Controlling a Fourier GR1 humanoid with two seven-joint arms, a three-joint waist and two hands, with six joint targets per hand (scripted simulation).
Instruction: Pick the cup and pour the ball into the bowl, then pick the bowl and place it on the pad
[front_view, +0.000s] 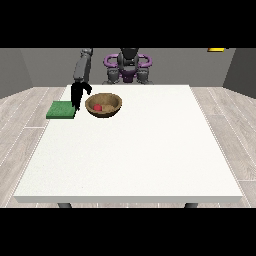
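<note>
Front view: wooden bowl on white bench, red ball already inside. Green pad near bowl, toward view's left. Hand at view's left hangs between pad and bowl, nearer bowl rim; finger state unclear. Cup, other hand barely visible at view's top right. Likely next: grasp bowl, shift toward pad.

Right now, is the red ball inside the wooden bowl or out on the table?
Inside. The red ball lies within the rim of the wooden bowl, which stands upright on the white table beside the green pad.
</note>
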